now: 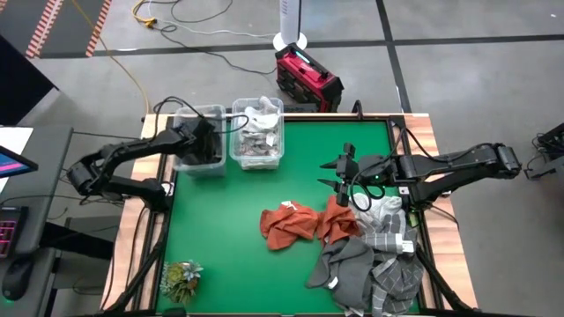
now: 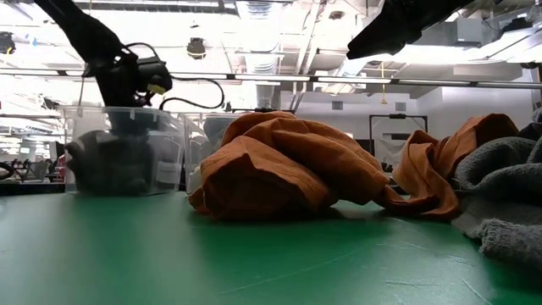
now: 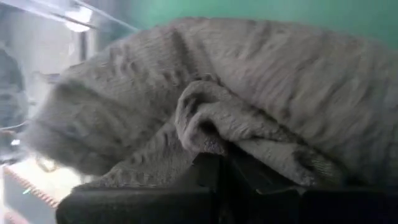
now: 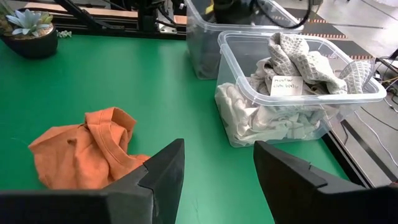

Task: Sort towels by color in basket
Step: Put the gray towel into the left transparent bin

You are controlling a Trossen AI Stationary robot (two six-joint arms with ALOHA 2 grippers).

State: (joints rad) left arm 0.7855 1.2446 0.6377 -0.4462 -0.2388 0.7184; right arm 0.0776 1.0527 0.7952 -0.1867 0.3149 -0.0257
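High view: left gripper (image 1: 204, 141) sits inside the clear plastic bin (image 1: 187, 165) at 10 o'clock on the green tabletop (image 1: 238, 255), jaws pressed together on a dark grey knit towel (image 3: 249, 93) down in that bin. Second clear bin (image 1: 257, 158) just beside it at 11 o'clock holds white and patterned cloths (image 4: 292, 59). Right gripper (image 1: 342, 173) hovers near 2 o'clock, jaws spread, nothing between them. Unsorted pile at 4 to 5 o'clock: two rust-orange towels (image 1: 289, 224), a white one (image 1: 381, 210), grey plaid (image 1: 388, 236), dark grey (image 1: 348, 264). Small potted plant (image 1: 181, 280) at 7 o'clock, well apart.

Handling, my read: cloth is light, limp, non-fragile, won't slip but drapes and drags neighbours. Pinch a raised fold or ridge near the middle of the nearer orange towel, lift high enough to clear the pile.
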